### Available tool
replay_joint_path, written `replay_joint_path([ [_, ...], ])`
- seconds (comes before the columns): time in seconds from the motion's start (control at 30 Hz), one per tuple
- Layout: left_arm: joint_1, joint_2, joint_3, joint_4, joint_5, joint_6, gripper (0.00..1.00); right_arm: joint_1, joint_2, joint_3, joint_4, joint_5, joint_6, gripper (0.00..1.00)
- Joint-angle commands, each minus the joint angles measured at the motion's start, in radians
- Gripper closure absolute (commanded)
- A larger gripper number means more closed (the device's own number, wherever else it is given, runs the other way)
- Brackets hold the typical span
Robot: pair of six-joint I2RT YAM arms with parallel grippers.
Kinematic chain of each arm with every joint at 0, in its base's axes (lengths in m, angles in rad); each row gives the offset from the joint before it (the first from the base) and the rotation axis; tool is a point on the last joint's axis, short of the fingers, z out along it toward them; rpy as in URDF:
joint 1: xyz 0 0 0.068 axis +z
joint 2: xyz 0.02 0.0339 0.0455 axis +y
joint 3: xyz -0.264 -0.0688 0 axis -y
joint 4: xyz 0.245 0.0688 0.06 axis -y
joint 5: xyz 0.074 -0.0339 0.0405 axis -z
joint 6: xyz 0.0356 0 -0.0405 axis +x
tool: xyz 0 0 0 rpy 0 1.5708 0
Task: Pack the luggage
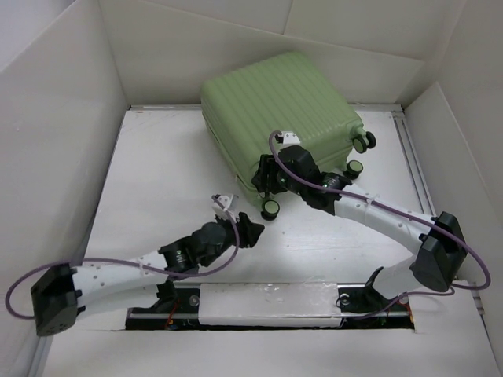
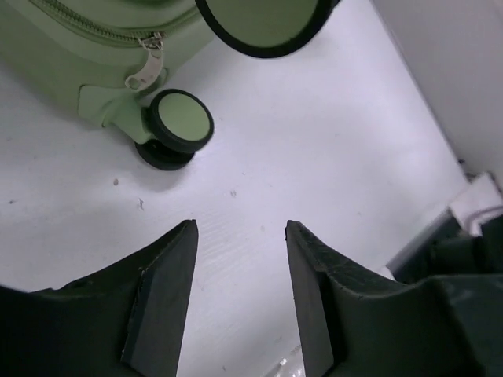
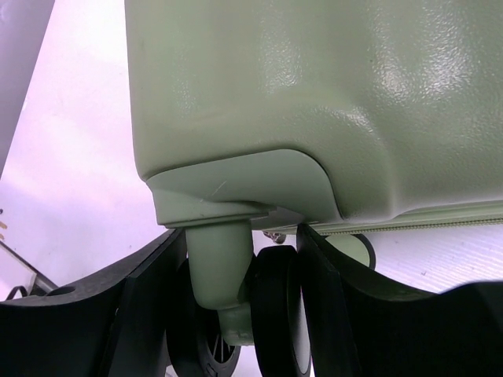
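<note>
Green and ribbed, the suitcase (image 1: 275,102) lies flat and closed at the far middle of the white desk (image 1: 157,181), its wheels toward the near right. The right gripper (image 3: 240,236) is clamped on a corner wheel (image 3: 275,314), one finger against the green stem, the other against the black tyre. The left gripper (image 2: 240,232) hangs spread above the desk, holding nothing, near a second wheel (image 2: 185,122) below a zip pull (image 2: 145,71).

Glossy, finely pebbled hard-plastic luggage (image 1: 275,102), smooth matt white table (image 1: 157,181), shiny metal zip pull (image 2: 145,71)
</note>
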Motion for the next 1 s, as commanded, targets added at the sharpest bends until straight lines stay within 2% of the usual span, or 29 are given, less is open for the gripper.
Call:
replay_joint_path([
  [0.0,-0.052,0.177,0.127,0.088,-0.278,0.022,0.56,-0.021,0.020,0.056,0.157,-0.026,-0.062,1.00],
  [0.1,-0.052,0.289,0.171,0.103,-0.374,0.012,0.66,-0.012,0.011,0.056,0.157,-0.026,-0.062,1.00],
  [0.33,-0.052,0.480,0.283,0.133,-0.540,0.045,0.63,0.019,-0.018,0.047,0.157,-0.056,-0.062,1.00],
  [0.57,-0.052,0.570,0.305,0.242,-0.559,0.103,0.61,0.050,-0.037,0.012,0.169,-0.076,-0.062,1.00],
  [0.97,-0.052,0.704,0.414,0.298,-0.743,0.205,0.65,0.091,-0.100,-0.070,0.243,-0.137,-0.051,1.00],
])
